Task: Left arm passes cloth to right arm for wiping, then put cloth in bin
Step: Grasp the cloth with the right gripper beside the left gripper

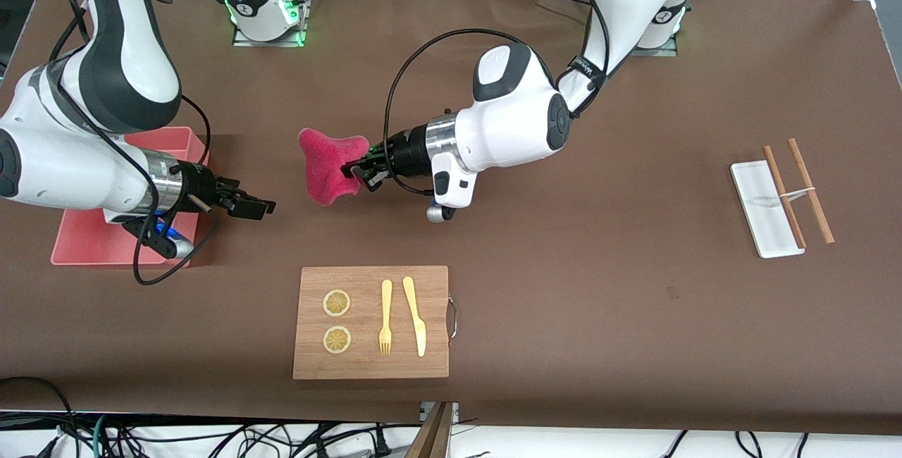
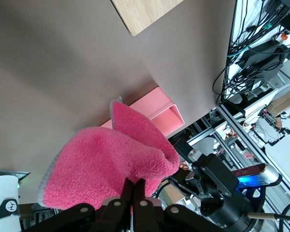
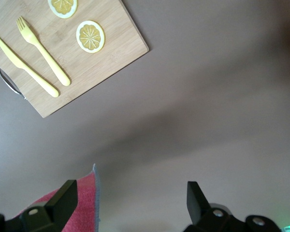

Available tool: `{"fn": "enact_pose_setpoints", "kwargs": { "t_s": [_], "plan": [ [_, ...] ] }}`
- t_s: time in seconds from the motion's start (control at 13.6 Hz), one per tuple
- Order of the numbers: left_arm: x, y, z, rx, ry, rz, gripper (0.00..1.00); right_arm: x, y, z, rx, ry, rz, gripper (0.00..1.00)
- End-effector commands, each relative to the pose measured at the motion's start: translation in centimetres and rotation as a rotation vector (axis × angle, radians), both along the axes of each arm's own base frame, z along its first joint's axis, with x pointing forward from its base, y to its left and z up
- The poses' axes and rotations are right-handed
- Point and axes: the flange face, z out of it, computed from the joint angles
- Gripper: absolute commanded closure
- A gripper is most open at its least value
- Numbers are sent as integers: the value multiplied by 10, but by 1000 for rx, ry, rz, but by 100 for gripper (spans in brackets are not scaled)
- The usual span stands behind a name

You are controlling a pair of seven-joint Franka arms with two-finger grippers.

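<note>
Two grippers: both up over the brown table [image 1: 564, 289], facing each other across a gap at mid-frame.
Left gripper [image 1: 359, 171]: pressed together on one edge of the cloth [image 1: 328, 164], held in the air at centre frame; wrist turned sideways, pointing toward the right arm's end of the table.
Cloth: magenta-pink, bunched, hanging from the pinch above bare table; in the left wrist view filling the lower middle [image 2: 106, 166], fingers [image 2: 140, 205] closed on its lower edge.
Right gripper [image 1: 250, 206]: spread wide, holding nothing, centre-left of the frame, over the table just beside the bin [image 1: 91, 239]; pointing at the cloth, well apart from it.
Right wrist view: two dark fingertips [image 3: 63, 198] apart at the bottom edge, a strip of the cloth [image 3: 84, 200] showing beside one.
Bin: salmon-pink tub at the left of the frame, partly hidden by the right arm; contents not visible.
Cutting board [image 1: 371, 322]: lower centre; bearing two lemon slices [image 1: 337, 303], a yellow fork [image 1: 385, 317] and a yellow knife [image 1: 416, 317].
White tray [image 1: 764, 211]: right of the frame, with two wooden sticks [image 1: 810, 190], one lying across it and one beside it.
</note>
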Motion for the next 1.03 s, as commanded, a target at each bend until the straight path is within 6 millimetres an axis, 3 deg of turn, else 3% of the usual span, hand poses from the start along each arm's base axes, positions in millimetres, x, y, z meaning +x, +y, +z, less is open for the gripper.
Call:
{"fn": "enact_pose_setpoints", "kwargs": {
  "t_s": [0.0,0.37,0.95],
  "plan": [
    [6,-3,4,-32,13,26,100,-4,11,-6,48,73,-114,0],
    [9,0,4,-33,16,31,100,-21,35,-29,146,248,-316,0],
    [12,3,3,-31,13,35,100,-31,44,-57,290,382,-501,0]
  ]
}}
